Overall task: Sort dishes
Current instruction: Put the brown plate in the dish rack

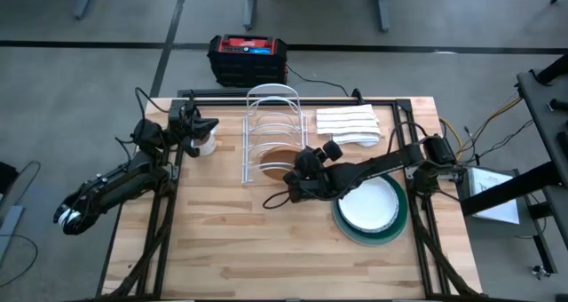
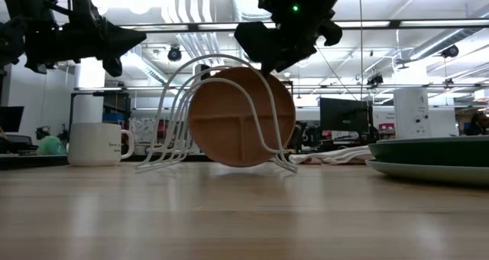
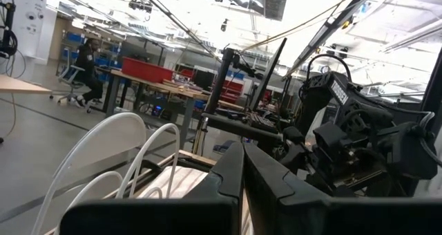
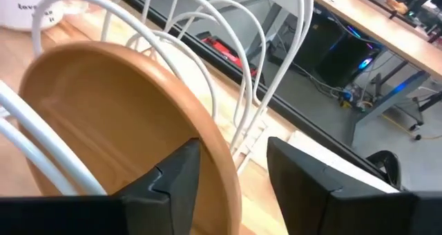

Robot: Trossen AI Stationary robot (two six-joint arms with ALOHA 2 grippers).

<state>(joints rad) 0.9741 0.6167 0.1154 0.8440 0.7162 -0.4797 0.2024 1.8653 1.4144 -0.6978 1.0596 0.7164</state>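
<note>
A tan-brown plate [image 2: 241, 116] stands on edge between the loops of the white wire rack [image 1: 271, 115]. It leans on the wires near the rack's near end. My right gripper [image 4: 233, 176] is open above it, one finger on each side of the plate's upper rim [image 4: 215, 152]. At the table's right, a white plate [image 1: 368, 202] lies in the larger dark green plate [image 1: 404, 220]. My left gripper [image 3: 242, 176] is shut and holds nothing, raised at the far left above the mug [image 1: 204, 144]. My right gripper comes slanting down from the table's right, its open fingers astride the tan plate's upper rim [image 4: 219, 167]. One finger [image 4: 173, 176] overlaps the plate's face. I cannot tell whether it touches the plate. The plate stands in the rack on its own.
Folded white cloths [image 1: 348, 124] lie at the far right, beside the rack. A white mug [image 2: 95, 143] stands at the far left. A red and black box [image 1: 247, 58] sits on the floor beyond the far edge. The near half of the table [image 1: 266, 258] is bare wood except for the plates at the right.
</note>
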